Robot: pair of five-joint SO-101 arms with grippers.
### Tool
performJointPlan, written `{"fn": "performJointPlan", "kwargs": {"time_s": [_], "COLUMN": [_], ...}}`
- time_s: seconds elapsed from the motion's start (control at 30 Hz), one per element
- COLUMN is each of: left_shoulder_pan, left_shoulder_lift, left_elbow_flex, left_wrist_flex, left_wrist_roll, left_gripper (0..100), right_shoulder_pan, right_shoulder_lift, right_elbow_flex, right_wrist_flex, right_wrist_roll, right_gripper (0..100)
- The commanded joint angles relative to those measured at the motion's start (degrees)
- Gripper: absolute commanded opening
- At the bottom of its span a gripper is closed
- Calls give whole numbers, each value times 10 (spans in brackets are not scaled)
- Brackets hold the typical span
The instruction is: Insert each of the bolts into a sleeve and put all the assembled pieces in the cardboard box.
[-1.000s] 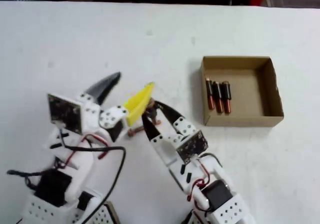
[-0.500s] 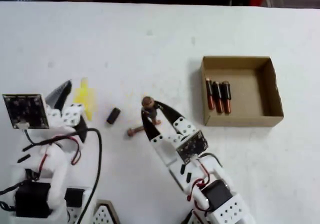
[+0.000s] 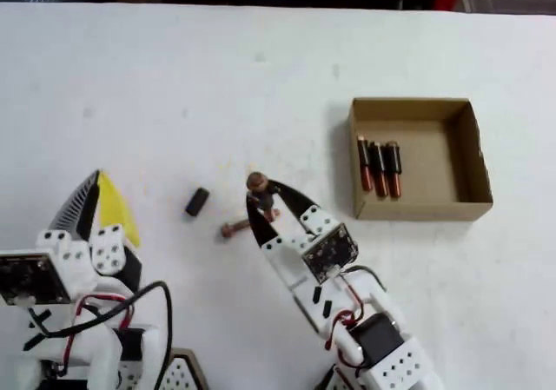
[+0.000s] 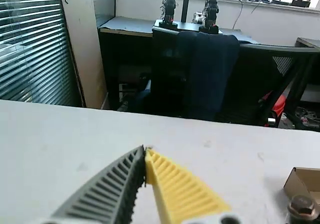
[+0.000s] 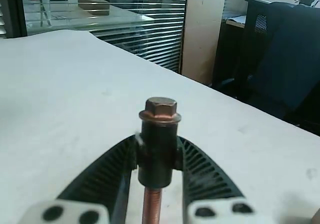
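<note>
My right gripper (image 3: pixel 263 195) stands near the table's middle, shut on a black sleeve (image 5: pixel 156 151) with a copper bolt (image 5: pixel 160 110) through it, held upright with the hex head (image 3: pixel 256 181) on top. A loose copper bolt (image 3: pixel 233 228) lies on the table just left of its fingers. Farther left lies a separate black sleeve (image 3: pixel 196 201). My left gripper (image 3: pixel 95 183) sits at the front left, its grey and yellow fingers pressed shut on nothing (image 4: pixel 145 154). The cardboard box (image 3: pixel 460 155) at the right holds three assembled pieces (image 3: pixel 380 168).
The white table (image 3: pixel 261 77) runs bare to its far edge. Beyond that edge are a dark chair (image 4: pixel 210 69) and window blinds (image 4: pixel 35 44). The box corner (image 4: pixel 302 180) and the held bolt's head (image 4: pixel 302 206) appear in the left wrist view.
My left arm has pulled back from beside the right gripper to the front left and its fingers have shut. The loose black sleeve has come into sight. The right arm has not moved.
</note>
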Motion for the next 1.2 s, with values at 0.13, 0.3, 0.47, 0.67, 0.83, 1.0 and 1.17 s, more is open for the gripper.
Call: {"fn": "performJointPlan", "kwargs": {"time_s": [0.13,0.3,0.47,0.67,0.83,1.0,1.17], "left_shoulder_pan": [-2,-2,-1,-2,-2,0,59], "left_shoulder_lift": [-7,-7,-7,-7,-7,-7,-7], "left_elbow_flex": [-4,-6,-3,52,134,187,214], "left_wrist_flex": [62,105,161,178,122,101,103], "left_wrist_roll": [-3,-3,-36,-95,-92,-91,-91], "left_gripper": [24,24,24,24,24,24,24], "right_shoulder_pan": [5,5,15,80,105,126,169], "right_shoulder_lift": [-9,-9,-9,-10,-10,-10,-6], "right_elbow_flex": [4,4,4,1,-20,-102,-205], "right_wrist_flex": [1,1,1,0,9,106,202], "right_wrist_roll": [-2,-1,-1,-1,-1,-1,-1], "right_gripper": [17,17,17,17,17,17,17]}}
